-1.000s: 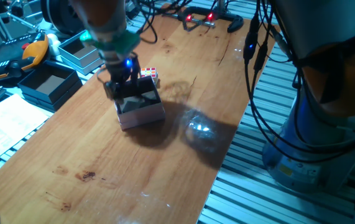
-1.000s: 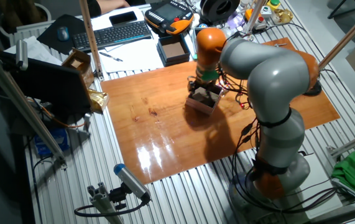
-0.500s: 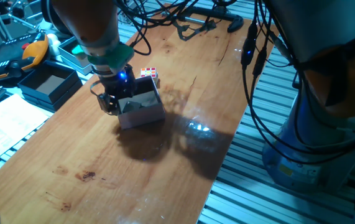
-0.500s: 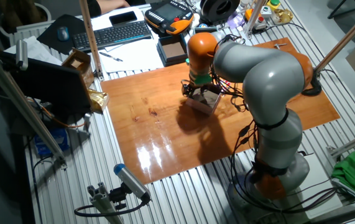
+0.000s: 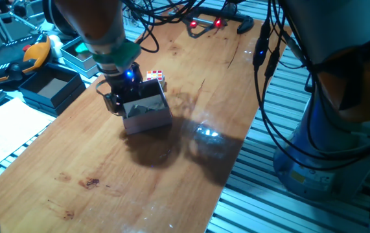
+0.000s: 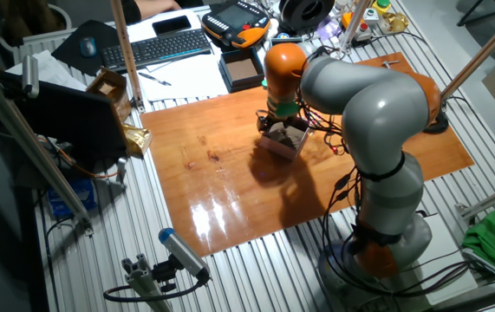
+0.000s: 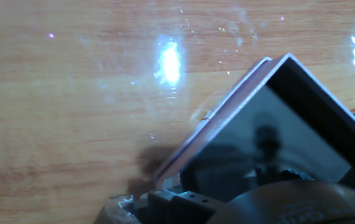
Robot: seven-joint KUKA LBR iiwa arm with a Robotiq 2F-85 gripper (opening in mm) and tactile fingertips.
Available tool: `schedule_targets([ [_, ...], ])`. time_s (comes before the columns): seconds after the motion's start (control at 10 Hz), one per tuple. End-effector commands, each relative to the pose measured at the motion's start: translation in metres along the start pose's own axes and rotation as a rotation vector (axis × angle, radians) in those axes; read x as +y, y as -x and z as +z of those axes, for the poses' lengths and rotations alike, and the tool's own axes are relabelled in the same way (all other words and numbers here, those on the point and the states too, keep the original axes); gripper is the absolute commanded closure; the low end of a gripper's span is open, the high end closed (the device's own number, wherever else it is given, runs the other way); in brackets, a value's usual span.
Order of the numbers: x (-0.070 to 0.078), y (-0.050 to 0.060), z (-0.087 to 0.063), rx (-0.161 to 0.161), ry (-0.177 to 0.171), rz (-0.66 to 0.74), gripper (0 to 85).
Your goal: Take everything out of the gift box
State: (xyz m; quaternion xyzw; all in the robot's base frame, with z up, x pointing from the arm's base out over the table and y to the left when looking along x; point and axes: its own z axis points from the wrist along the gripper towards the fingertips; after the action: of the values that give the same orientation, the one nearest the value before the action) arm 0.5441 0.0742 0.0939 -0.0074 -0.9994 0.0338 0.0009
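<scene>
The pale-pink gift box [image 5: 150, 118] sits on the wooden table, and its dark inside faces up. It also shows in the other fixed view [image 6: 283, 142] and in the hand view [image 7: 227, 124]. A greyish shape [image 5: 143, 109] lies inside it, too dim to name. The multicoloured puzzle cube [image 5: 155, 76] stands on the table just behind the box, outside it. My gripper [image 5: 121, 99] hangs low at the box's left wall. Its jaws stand open. The hand view shows nothing between them.
A dark navy box [image 5: 50, 87] and a light-blue box [image 5: 81, 53] stand off the table's left edge, beside an orange-black pendant [image 5: 26, 57]. Cables [image 5: 172, 16] lie at the far end. The table's right edge [image 5: 236, 162] drops to a slatted metal base. A keyboard [image 6: 156, 48] lies beyond.
My gripper has moved from above the inside of the box to its left wall, then a little back. The box and the puzzle cube have hardly moved.
</scene>
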Motion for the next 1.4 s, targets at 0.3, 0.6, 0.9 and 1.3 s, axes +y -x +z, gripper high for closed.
schedule_targets([
  [0.3,-0.006,-0.004,0.012,-0.015,0.011,-0.015,6.7],
  [0.6,-0.004,-0.006,0.025,-0.032,0.017,-0.017,6.7],
  [0.9,-0.003,-0.008,0.031,-0.049,0.014,-0.023,10.3],
  [1.3,-0.006,-0.009,0.034,-0.063,0.006,-0.055,33.3],
])
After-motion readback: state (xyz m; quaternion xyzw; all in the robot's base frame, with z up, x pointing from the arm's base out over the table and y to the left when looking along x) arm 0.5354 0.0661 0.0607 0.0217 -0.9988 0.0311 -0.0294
